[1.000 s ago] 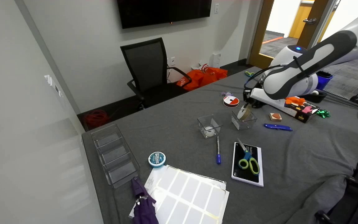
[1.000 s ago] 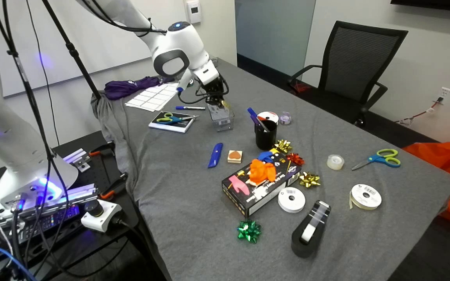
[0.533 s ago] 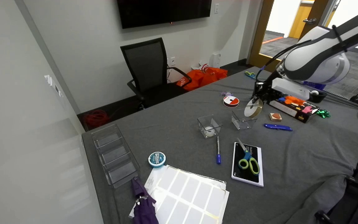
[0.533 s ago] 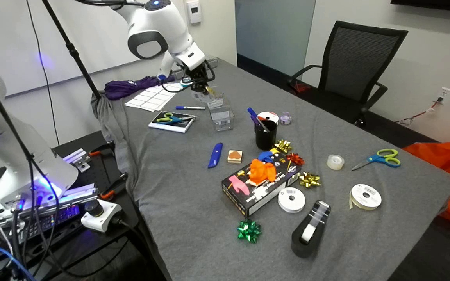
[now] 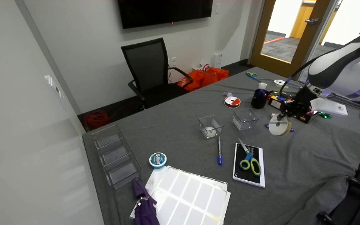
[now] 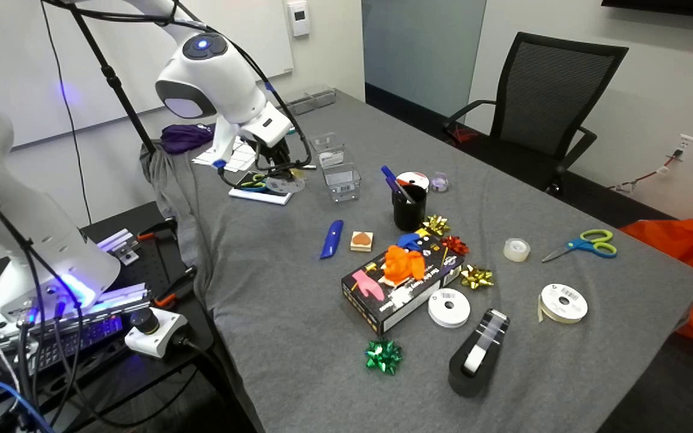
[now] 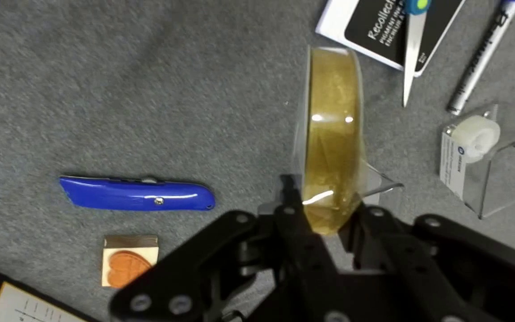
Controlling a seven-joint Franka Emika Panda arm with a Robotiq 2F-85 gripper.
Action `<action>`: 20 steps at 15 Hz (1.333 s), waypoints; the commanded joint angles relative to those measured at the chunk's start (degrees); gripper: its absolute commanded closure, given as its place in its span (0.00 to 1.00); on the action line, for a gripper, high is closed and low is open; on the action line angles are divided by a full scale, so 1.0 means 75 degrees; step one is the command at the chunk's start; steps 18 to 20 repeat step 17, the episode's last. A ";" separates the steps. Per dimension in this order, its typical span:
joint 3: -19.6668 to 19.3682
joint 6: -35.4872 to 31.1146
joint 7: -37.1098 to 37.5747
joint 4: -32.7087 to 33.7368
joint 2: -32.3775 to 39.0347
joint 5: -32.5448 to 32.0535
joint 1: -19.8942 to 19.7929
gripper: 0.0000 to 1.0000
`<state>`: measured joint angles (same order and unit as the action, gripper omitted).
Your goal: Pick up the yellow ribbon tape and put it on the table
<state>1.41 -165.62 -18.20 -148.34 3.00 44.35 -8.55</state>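
The yellow ribbon tape, a roll with golden-yellow ribbon between clear, white-labelled sides, is in my gripper. It stands on edge in the wrist view and shows in both exterior views. My gripper is shut on the roll's near end, one finger on each side; it also shows in both exterior views. The roll hangs above the dark grey table, between the blue knife and the black-and-white pad. The fingertips are partly hidden by the roll.
A clear box stands beside the held roll; another holds a small tape. Scissors lie on the pad. A heart stamp, pen cup and glove box stand nearby. A cream ribbon roll lies farther off.
The gripper has carried the yellow roll up out of the clear box and away from it, toward the blue knife and the robot's base. The box has stayed in place.
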 commanded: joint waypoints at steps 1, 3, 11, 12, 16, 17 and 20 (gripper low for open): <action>0.0070 0.0032 -0.2086 -0.0223 -0.0058 0.1445 -0.0283 0.79; 0.0016 0.0165 -0.3269 -0.0184 -0.0037 0.2187 -0.0421 0.69; -0.0286 0.0107 -0.6477 -0.0152 0.0336 0.3714 -0.0694 0.02; -0.0302 0.0080 -0.6568 -0.0149 0.0377 0.3727 -0.0683 0.00; -0.0288 -0.0185 -0.6403 -0.0182 0.0468 0.3542 -0.0561 0.00; -0.0287 -0.0267 -0.6282 -0.0202 0.0497 0.3454 -0.0528 0.00; -0.0287 -0.0267 -0.6282 -0.0202 0.0497 0.3454 -0.0528 0.00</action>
